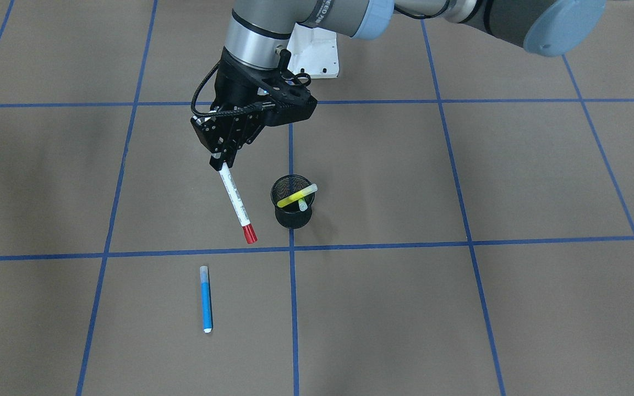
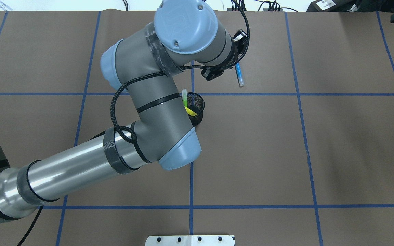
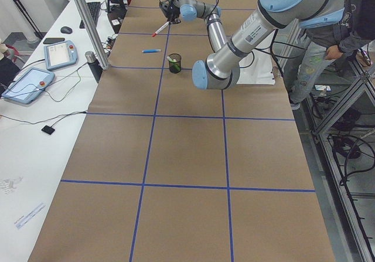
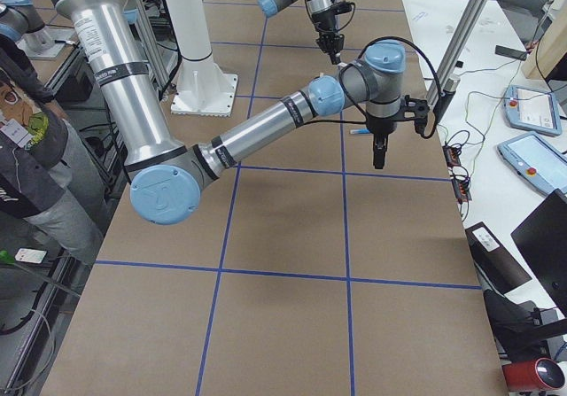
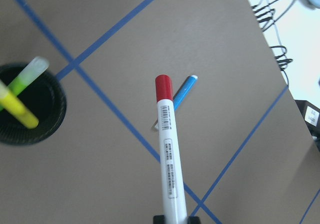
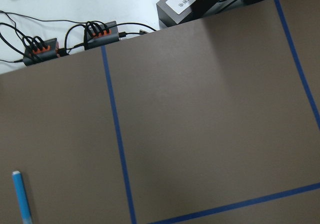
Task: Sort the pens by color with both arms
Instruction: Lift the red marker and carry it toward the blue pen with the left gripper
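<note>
left claw (image 1: pixel 222 163) clamped on red-ended pen (image 1: pixel 236 203), tilted down | right claw (image 4: pixel 379 159): empty, whether open or closed cannot tell

The left arm (image 2: pixel 156 116) is built of thick matte-grey tubes and one polished silver tube, with rounded light-blue caps (image 2: pixel 180 157) on the joints. The cap at 12 o'clock in the overhead view carries small dark screws (image 2: pixel 175 43). A black braided cable (image 2: pixel 112 109) runs along it under black straps (image 2: pixel 113 155). Its left gripper (image 1: pixel 222 162) is black and angular. The right arm (image 4: pixel 266 130) matches, with a black right gripper (image 4: pixel 379 160).
</note>
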You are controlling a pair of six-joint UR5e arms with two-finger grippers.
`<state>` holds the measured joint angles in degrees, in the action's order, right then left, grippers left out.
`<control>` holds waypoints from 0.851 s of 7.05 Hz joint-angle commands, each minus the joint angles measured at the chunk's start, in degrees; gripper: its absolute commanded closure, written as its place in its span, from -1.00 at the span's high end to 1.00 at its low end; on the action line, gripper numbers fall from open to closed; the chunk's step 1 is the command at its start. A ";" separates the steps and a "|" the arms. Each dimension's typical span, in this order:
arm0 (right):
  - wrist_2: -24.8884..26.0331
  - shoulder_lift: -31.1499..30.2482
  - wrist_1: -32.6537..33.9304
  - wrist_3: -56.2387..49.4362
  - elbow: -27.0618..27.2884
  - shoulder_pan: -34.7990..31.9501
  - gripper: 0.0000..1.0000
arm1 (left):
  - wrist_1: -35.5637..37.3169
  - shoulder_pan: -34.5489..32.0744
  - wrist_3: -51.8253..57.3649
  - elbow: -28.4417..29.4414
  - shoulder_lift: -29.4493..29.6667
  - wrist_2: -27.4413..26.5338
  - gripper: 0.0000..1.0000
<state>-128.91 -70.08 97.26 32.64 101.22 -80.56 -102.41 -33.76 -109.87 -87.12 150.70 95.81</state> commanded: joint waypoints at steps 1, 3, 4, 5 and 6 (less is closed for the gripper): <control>1.21 0.47 -0.05 -1.09 -4.60 -4.40 0.98 | -7.74 1.57 9.64 9.19 1.96 -9.54 -1.00; 1.38 0.21 -0.05 -3.98 -6.38 -9.25 0.98 | -15.60 4.13 16.06 17.30 2.06 -17.39 -1.00; 1.30 0.38 -0.57 -4.08 -8.48 -10.57 0.98 | -16.15 4.22 18.61 19.33 2.23 -18.98 -1.00; 1.30 1.34 -0.58 -4.08 -9.89 -11.54 0.98 | -16.41 4.57 20.81 21.53 2.67 -21.17 -1.00; 1.04 2.22 -0.67 -5.03 -10.86 -12.42 0.98 | -16.59 4.66 23.36 24.42 3.72 -22.76 -1.00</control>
<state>-127.67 -68.85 96.72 28.40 91.81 -91.76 -118.57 -29.32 -89.57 -65.98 153.45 75.27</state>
